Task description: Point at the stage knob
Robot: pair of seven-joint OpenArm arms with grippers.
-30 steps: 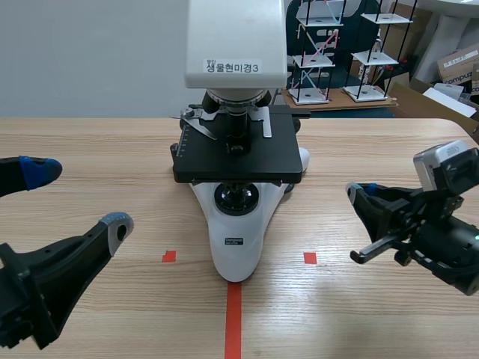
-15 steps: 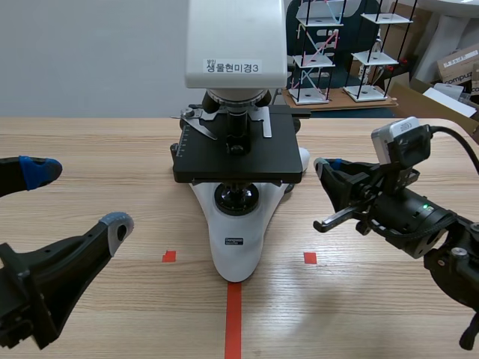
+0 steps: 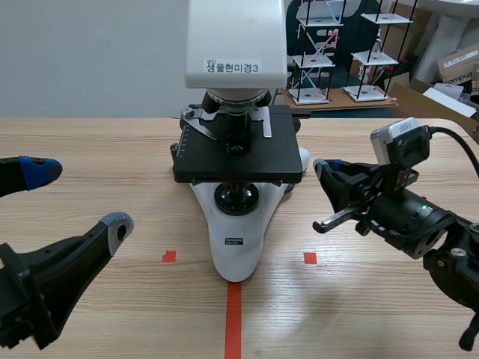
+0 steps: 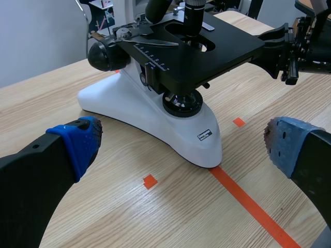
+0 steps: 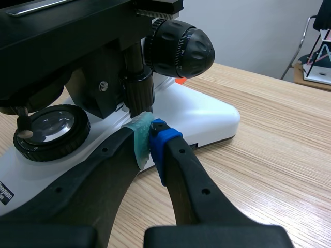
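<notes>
Right gripper (image 5: 151, 135) fingers pressed together, stage knob (image 5: 136, 85) just ahead of its tips, hanging under the microscope (image 3: 236, 239) stage. No shift since half a second back; a second ago it was farther out. Left gripper (image 3: 75, 198) fingers spread wide, unmoved.

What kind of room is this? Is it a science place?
Probably a science lab or classroom. A microscope stands on a wooden table, with rod-and-platform model frames and cardboard boxes behind it.
</notes>
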